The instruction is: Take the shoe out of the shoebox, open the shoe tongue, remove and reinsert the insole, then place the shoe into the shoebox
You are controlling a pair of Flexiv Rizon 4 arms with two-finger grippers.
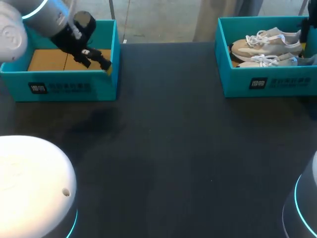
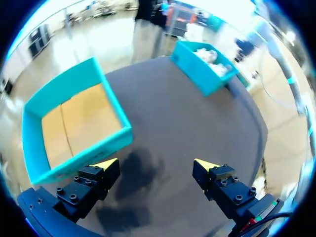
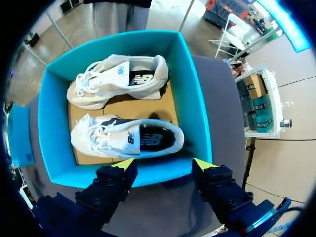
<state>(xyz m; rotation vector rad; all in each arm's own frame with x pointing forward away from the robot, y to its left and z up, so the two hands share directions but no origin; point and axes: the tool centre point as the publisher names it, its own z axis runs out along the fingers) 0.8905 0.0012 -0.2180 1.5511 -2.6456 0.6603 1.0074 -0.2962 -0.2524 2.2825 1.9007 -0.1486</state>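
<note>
Hovering open and empty over the near wall of the teal cardboard shoebox point(image 3: 196, 108) at the table's far right corner, the right gripper point(image 3: 165, 165) is facing the nearer pale grey laced sneaker point(image 3: 126, 138), lying just ahead, its length parallel to the fingertip line (the left gripper point(image 2: 155, 164), likewise open and empty, is well apart).

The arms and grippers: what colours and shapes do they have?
The left arm is smooth, white and grey, with a glowing cyan ring. The left gripper and the right gripper look alike: two black, blocky fingers studded with screws, each ending in a bright yellow wedge tip.
</note>
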